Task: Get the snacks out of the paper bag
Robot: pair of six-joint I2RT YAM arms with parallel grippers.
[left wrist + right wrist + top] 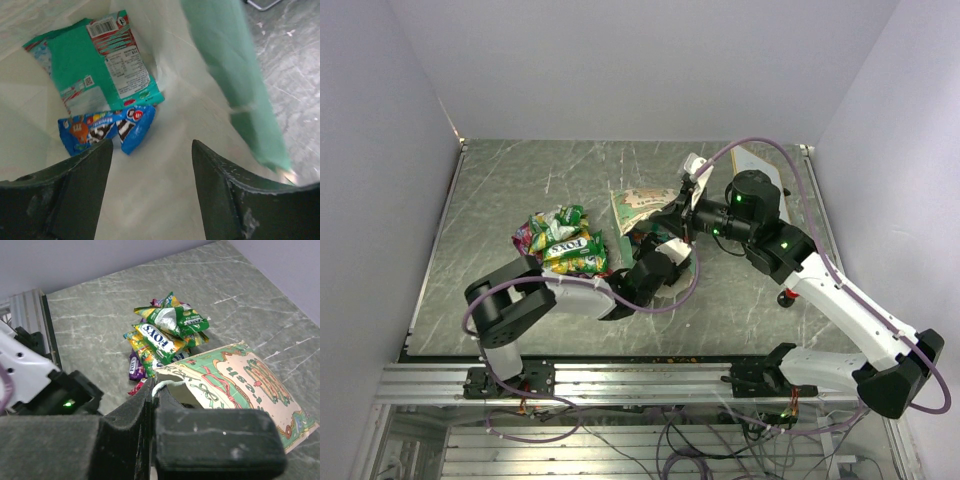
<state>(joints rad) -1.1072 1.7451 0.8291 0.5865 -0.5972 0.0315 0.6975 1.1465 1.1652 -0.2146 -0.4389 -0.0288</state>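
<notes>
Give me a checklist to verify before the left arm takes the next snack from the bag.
1. The left gripper is open and empty: ok.
2. In the paper bag lie a blue packet and a teal packet: ok.
3. The right gripper, shut on the bag's rim, holds it open: ok.
4. The blue packet is centred between the jaws: not ok.
5. Nothing hides under these packets: cannot tell.

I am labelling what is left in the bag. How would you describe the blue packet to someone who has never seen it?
Look into the paper bag, at its cream inside. Two packets lie there, beyond the open left gripper. The blue packet is the smaller, crumpled one nearer the gripper, touching the lower edge of the flat teal packet; only it shows cartoon candy figures.
</notes>
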